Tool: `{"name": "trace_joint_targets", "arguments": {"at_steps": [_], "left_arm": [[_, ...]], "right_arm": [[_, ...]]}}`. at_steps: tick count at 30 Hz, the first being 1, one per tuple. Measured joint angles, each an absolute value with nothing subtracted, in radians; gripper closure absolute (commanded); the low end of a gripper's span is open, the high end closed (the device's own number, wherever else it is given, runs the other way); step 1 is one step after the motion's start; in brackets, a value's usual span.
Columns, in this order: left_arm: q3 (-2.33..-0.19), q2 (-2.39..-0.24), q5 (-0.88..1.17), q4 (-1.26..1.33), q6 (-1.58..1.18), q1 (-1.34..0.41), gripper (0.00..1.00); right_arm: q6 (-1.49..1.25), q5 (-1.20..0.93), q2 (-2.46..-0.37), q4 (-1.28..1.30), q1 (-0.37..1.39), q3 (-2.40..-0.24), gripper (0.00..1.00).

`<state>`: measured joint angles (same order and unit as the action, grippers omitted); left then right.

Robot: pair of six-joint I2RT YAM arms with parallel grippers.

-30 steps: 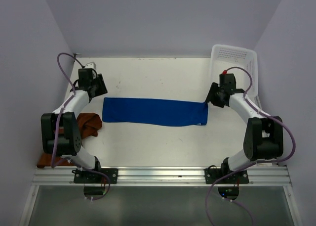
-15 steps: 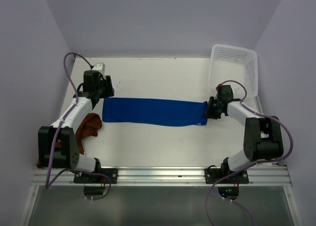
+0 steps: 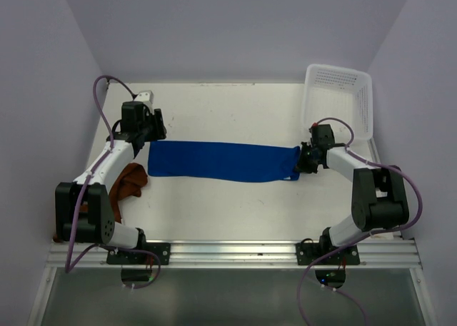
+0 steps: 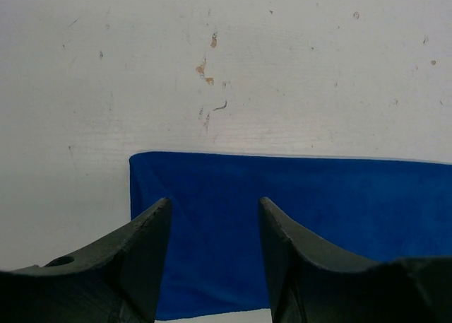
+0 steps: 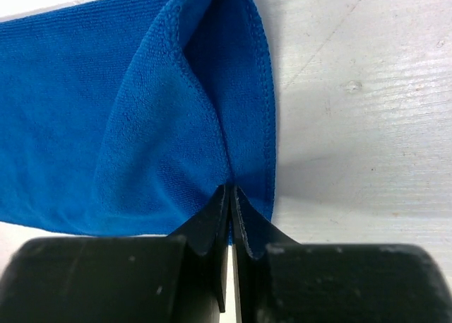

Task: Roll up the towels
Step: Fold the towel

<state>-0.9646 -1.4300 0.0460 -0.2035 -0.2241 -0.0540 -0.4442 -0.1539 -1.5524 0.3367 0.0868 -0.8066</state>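
Blue towel [image 3: 223,162] lies spread as a long, flat strip across the middle of the white table [image 3: 228,112], running left to right between the two arms. At its right end the right gripper [image 5: 230,190] has its two fingers pressed together with only a hairline gap between them. A fold of the cloth is pinched at their tips, and the fabric puckers into a ridge that runs away from them, with the stitched short edge curving down just beside it. At the strip's left end the left gripper [image 4: 214,204] stands with its fingers moderately apart, holding nothing. Blue cloth shows in the gap between them, near the far-left corner, but the tips are well above the fabric. A rust-brown towel [image 3: 130,181] lies crumpled at the table's left edge, partly hidden by the left arm and just beside the strip's left end. A white perforated basket [image 3: 335,70] sits at the far right corner, behind the right arm.
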Motion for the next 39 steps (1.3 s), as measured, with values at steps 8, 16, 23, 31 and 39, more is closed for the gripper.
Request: {"name": "trace_joint_targets", "arguments": {"at_steps": [8,16,23,31,39], "left_arm": [[-0.965,-1.426,0.05,-0.204,-0.224,-0.054,0.44],[-0.965,-1.411,0.057,-0.203,-0.224,-0.054,0.44],[-0.965,-1.402,0.058,-0.204,-0.224,-0.055,0.43],[-0.965,-1.402,0.064,-0.204,-0.224,-0.06,0.43],[-0.965,-1.402,0.067,-0.204,-0.224,-0.06,0.43]], "right_arm": [[-0.441,-0.153,-1.549,0.352,0.093,-0.808,1.0],[-0.426,-0.143,-1.438,0.421,0.094,-0.819,1.0],[-0.42,-0.142,-1.426,0.428,0.094,-0.804,0.76],[-0.42,-0.161,-1.467,0.414,0.096,-0.789,0.63],[-0.422,-0.176,-1.513,0.387,0.104,-0.783,0.75]]}}
